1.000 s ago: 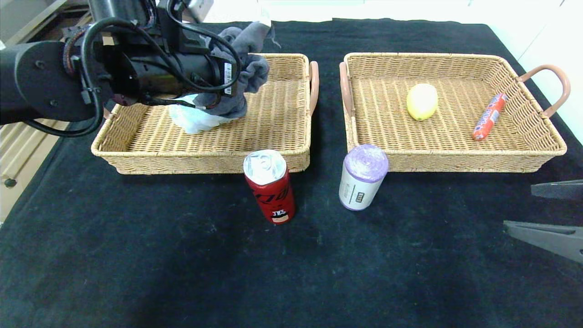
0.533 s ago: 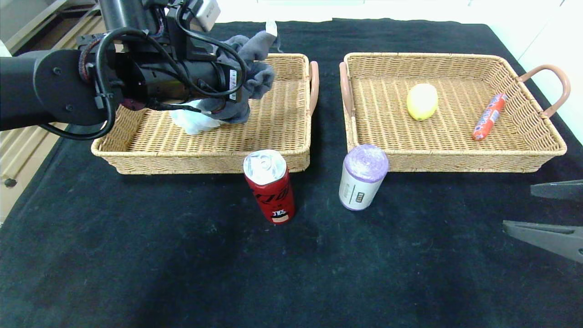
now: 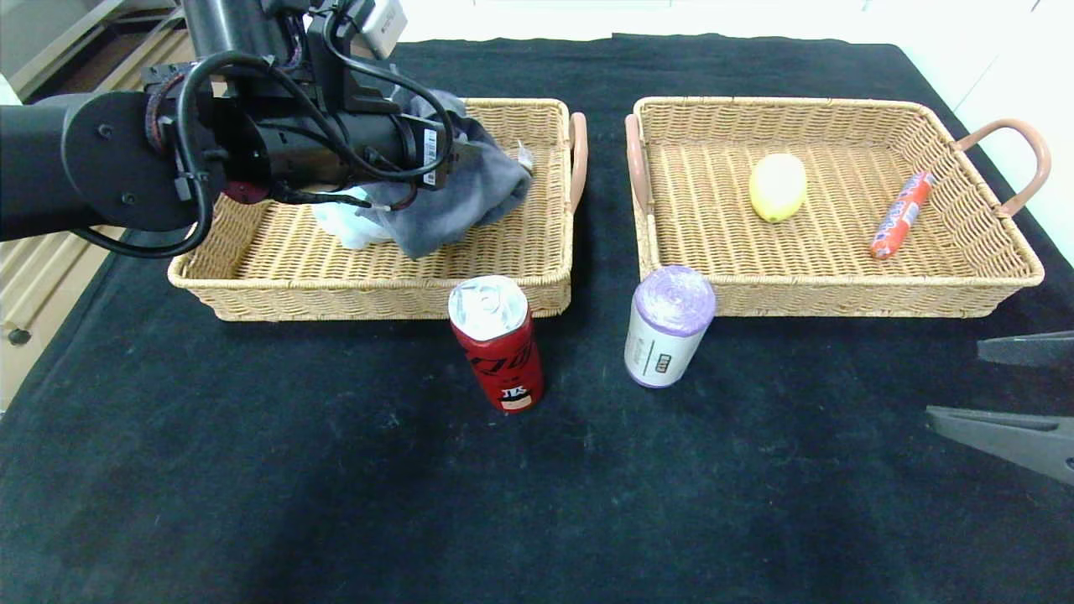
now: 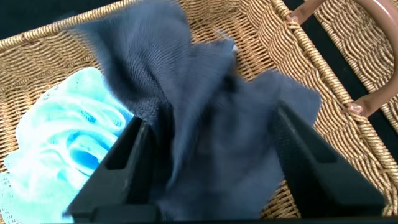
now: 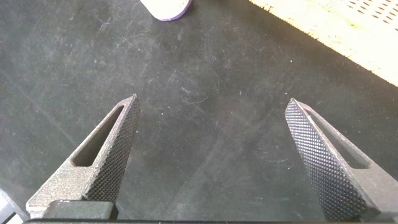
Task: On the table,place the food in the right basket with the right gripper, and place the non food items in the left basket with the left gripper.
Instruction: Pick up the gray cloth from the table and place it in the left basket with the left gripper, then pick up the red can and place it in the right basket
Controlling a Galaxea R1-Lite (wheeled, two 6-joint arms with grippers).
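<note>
Hovering over the left basket (image 3: 277,281), the left gripper (image 4: 211,155) stood open above the grey cloth (image 3: 470,197) (beside the blue sponge (image 4: 59,140)); the right gripper (image 5: 217,155) waited open.

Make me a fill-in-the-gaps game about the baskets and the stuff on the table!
1. The yellow lemon lies in the ____ basket.
2. The grey cloth lies partly on the light-____ bath sponge in the left basket.
3. The red soda can stands on the black ____.
4. Beside the can stands a roll with a ____ top.

Missing words: right; blue; table; purple
</note>
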